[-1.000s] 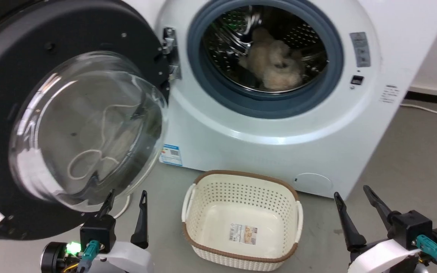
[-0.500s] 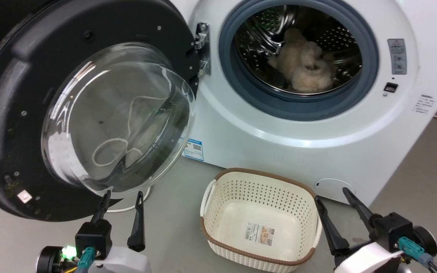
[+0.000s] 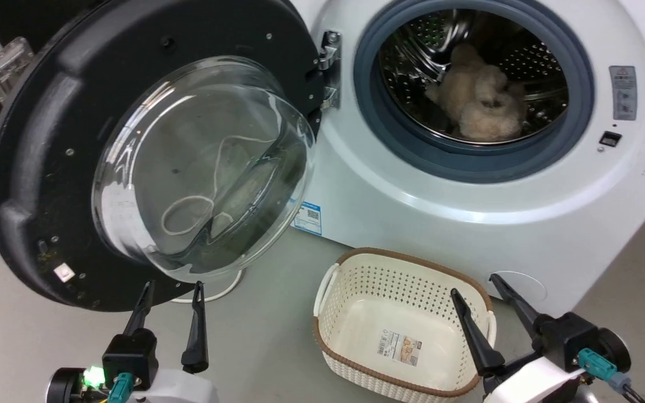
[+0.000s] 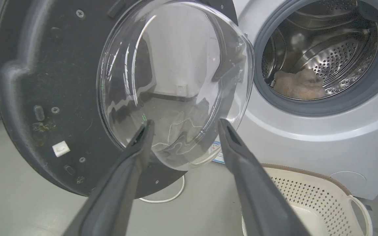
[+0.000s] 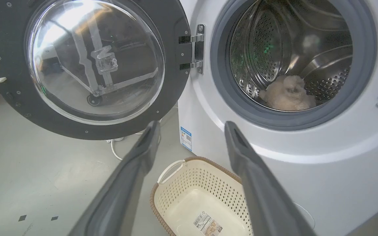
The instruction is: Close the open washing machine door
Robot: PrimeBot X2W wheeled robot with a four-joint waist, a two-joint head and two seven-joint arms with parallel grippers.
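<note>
The washing machine door (image 3: 199, 162) stands wide open, left of the drum (image 3: 423, 50), as the robot's head turns toward it; left claw (image 3: 173, 283) and right claw (image 3: 473, 284), spread wide, haven't touched it.

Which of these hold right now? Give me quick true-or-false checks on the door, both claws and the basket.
The washing machine door stands wide open. True.
The left claw and right claw are both open. True.
The basket on the floor holds only a label. True.
The right claw grips the basket. False: it holds nothing.
The drum is empty. False: a pale fluffy item lies in it.
The door hinges right of the drum. False: its hinge is left of it in the head view.
</note>
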